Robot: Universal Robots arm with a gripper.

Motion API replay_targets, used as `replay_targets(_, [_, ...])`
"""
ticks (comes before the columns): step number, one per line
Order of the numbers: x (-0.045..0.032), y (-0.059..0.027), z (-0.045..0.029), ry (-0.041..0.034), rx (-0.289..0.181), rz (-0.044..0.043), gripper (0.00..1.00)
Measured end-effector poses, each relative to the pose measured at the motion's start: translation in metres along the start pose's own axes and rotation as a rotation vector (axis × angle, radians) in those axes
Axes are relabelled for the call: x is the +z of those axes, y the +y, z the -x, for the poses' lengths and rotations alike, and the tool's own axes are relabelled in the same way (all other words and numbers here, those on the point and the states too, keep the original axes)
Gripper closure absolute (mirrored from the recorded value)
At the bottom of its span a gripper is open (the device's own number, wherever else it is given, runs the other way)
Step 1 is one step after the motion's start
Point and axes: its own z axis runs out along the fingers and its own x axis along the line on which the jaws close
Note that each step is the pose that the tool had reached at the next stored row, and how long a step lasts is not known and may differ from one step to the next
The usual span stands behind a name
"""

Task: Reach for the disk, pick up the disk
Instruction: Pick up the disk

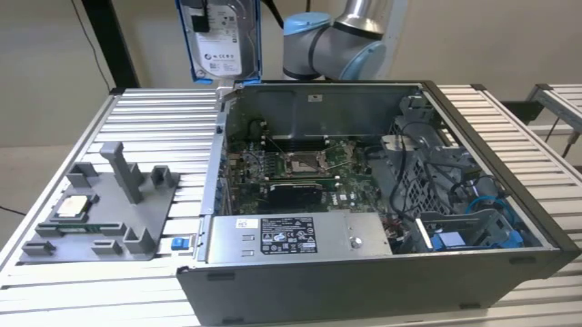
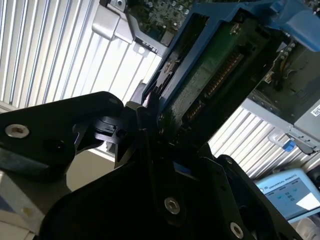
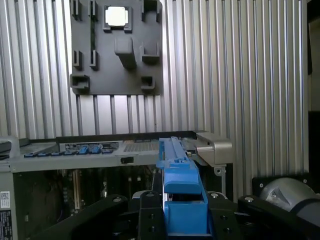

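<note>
Beige wall at rear, slatted aluminium surface (image 1: 155,116) in front of it. Exterior view, L to R:

1. Grey fixture plate (image 1: 100,218) near the surface's left edge, w/ a small square chip (image 1: 75,204) seated on it.
2. The disk (image 1: 221,41), upright and in the air, well above the surface, over the rear left corner of the computer case (image 1: 382,272).
3. My arm (image 1: 337,41) behind the case. The case is open and the board is exposed.
4. A second slatted surface (image 1: 559,102) at the far right edge.

Status:
- Reach: complete.
- Pick-up: complete as far as shown. The disk touches neither surface nor case.

My claw (image 2: 150,117) is pinching the disk (image 2: 215,70) at its blue bracket. The first wrist view shows the same, w/ the bracket edge (image 3: 180,170) clamped between the black fingers of the claw (image 3: 182,210) and the fixture plate (image 3: 115,45) well apart below.
</note>
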Motion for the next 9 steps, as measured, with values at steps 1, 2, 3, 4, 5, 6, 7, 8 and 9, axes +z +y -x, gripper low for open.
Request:
replay_targets(1, [-0.0001,-0.0026,0.0002,0.0,0.0,0.0,1.0])
replay_targets(2, [-0.0001,-0.0052,0.0004,0.0001,0.0,0.0001,1.0])
replay_targets(3, [-0.0001,-0.0077,0.0005,0.0,0.0,-0.0001,1.0])
replay_targets(4, [-0.0002,-0.0104,0.0007,-0.0001,0.0,-0.0001,1.0])
replay_targets(5, [-0.0003,-0.013,0.0009,-0.0001,0.0,0.0,1.0])
replay_targets(6, [-0.0003,-0.0155,0.0011,-0.0001,0.0,0.0,1.0])
replay_targets(7, [-0.0004,-0.0181,0.0012,0.0,0.0,0.0,1.0])
replay_targets(8, [-0.0004,-0.0205,0.0014,0.0,0.0,0.0,1.0])
replay_targets(9, [-0.0005,-0.0231,0.0016,0.0,0.0,0.0,1.0])
